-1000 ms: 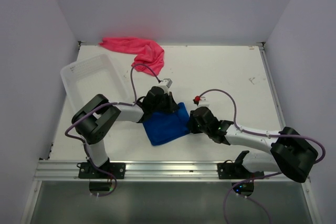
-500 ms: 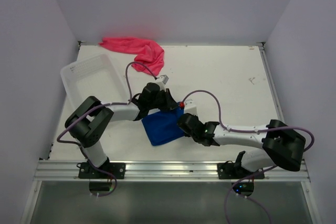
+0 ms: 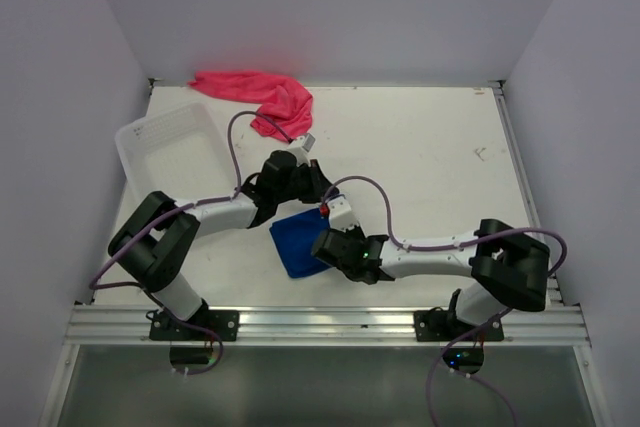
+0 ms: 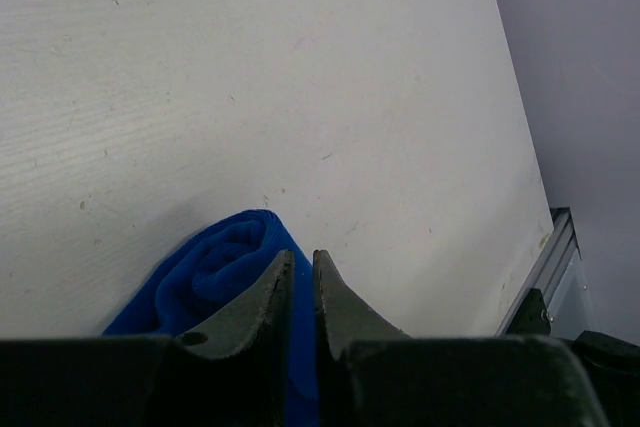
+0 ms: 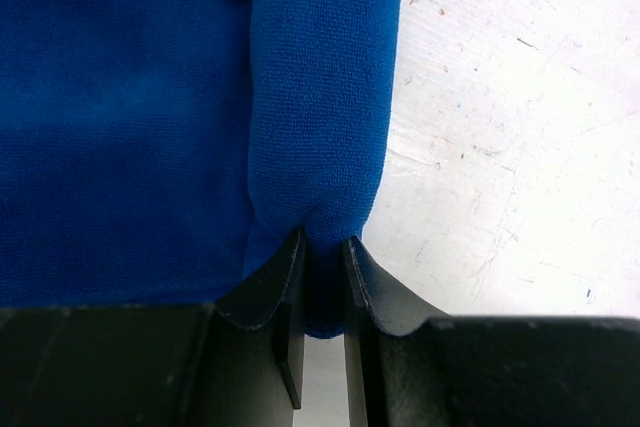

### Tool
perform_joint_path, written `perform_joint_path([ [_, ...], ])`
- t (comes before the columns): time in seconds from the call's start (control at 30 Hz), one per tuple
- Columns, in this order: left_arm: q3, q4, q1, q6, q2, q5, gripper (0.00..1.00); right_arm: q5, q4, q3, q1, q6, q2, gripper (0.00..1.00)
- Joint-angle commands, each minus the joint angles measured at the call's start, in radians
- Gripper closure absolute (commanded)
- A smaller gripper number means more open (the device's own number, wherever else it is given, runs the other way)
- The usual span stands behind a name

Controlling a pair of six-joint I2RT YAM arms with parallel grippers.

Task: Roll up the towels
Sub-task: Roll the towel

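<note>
From above, the blue towel (image 3: 295, 242) lies partly rolled up on the white table (image 3: 420, 147), with one gripper at each end of it. The left gripper (image 3: 308, 190) sits at the towel's far edge and the right gripper (image 3: 320, 245) presses in at its near right corner. From here I can't make out either pair of jaws. Far and left of the blue towel stands the white basket (image 3: 165, 147), well apart from it. The pink towel (image 3: 262, 95) is heaped farther back again, against the rear wall. To the right of the blue towel the tabletop runs bare right out to the side wall.

Through the left wrist camera, the left gripper (image 4: 302, 255) has its jaws only a thin slit apart. The blue towel (image 4: 215, 277), curled into a soft roll, lies against the left-hand finger and under it. Some blue shows low in the slit, but I cannot tell whether any cloth is pinched. Beyond the towel there is bare table (image 4: 300, 77) as far as the metal edge rail (image 4: 555, 247).

Through the right wrist camera, the right gripper (image 5: 320, 242) is nipped tight on a rolled ridge of the blue towel (image 5: 120, 117). That ridge runs straight away from the jaws. Flat cloth spreads to the ridge's left and bare table (image 5: 500, 147) lies to its right.
</note>
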Motion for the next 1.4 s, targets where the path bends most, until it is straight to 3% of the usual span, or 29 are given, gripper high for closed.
perform_joint_path([
  [0.0, 0.032, 0.015, 0.009, -0.022, -0.025, 0.039, 0.83, 0.071, -0.074, 0.057, 0.039, 0.021, 0.047, 1.00],
  [0.37, -0.024, 0.067, 0.009, -0.030, -0.017, 0.076, 0.83, 0.172, -0.253, 0.258, 0.119, 0.028, 0.262, 1.00],
  [0.47, 0.002, 0.011, -0.004, 0.026, -0.007, 0.048, 0.84, 0.182, -0.293, 0.301, 0.131, 0.036, 0.305, 1.00],
  [0.67, -0.042, -0.025, -0.017, 0.059, 0.004, 0.030, 0.85, 0.186, -0.331, 0.350, 0.139, 0.039, 0.351, 1.00],
  [1.07, -0.218, 0.057, -0.050, 0.020, 0.081, -0.038, 0.92, 0.163, -0.316, 0.358, 0.137, 0.044, 0.355, 1.00],
  [1.2, -0.258, 0.061, -0.050, 0.026, 0.089, -0.056, 0.93, 0.145, -0.304, 0.344, 0.136, 0.047, 0.323, 0.97],
  [1.37, -0.297, 0.086, -0.052, 0.013, 0.109, -0.059, 0.95, 0.134, -0.301, 0.326, 0.128, 0.071, 0.266, 0.82],
])
